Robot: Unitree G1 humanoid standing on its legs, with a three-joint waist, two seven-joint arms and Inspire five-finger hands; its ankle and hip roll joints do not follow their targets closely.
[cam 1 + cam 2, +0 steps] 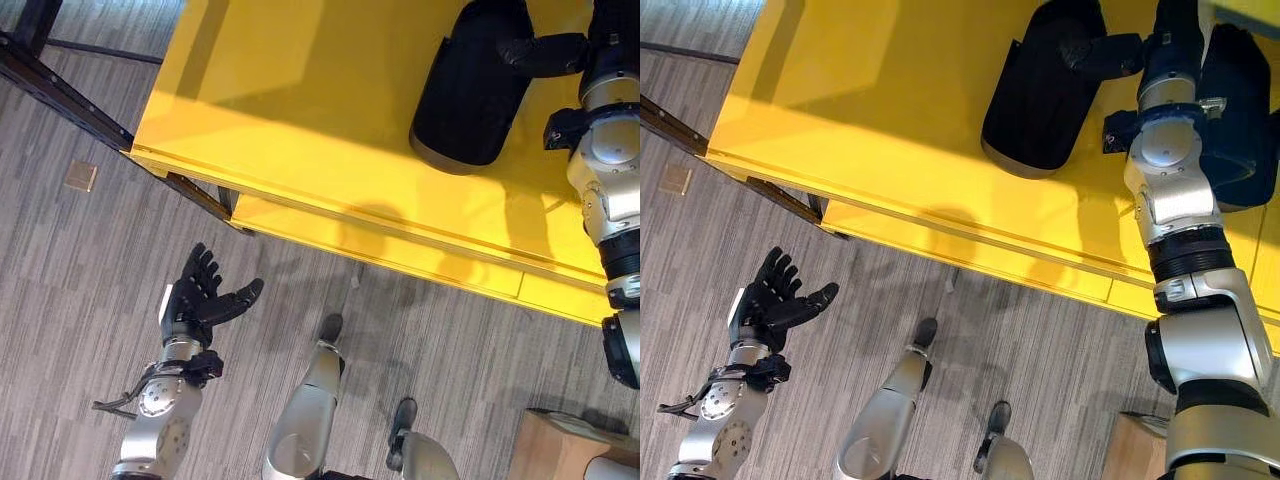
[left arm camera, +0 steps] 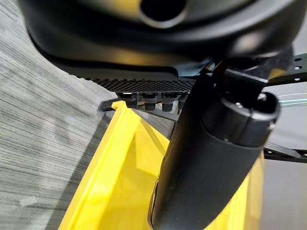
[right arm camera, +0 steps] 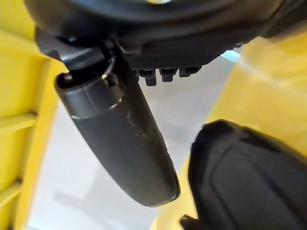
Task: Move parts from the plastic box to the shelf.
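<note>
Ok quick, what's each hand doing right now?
Left hand: open, empty, above the floor.
Right hand: over the yellow shelf by a black part; fingers open.

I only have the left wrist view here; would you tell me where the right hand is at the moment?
Observer: The right hand is reaching over the yellow shelf, next to a black part.
Operator: Thank you. Is it holding that part?
Observer: No. The right wrist view shows its thumb straight and clear of the part.
Operator: Are there other parts on the shelf?
Observer: Yes, a second black part lies behind the right arm.
</note>
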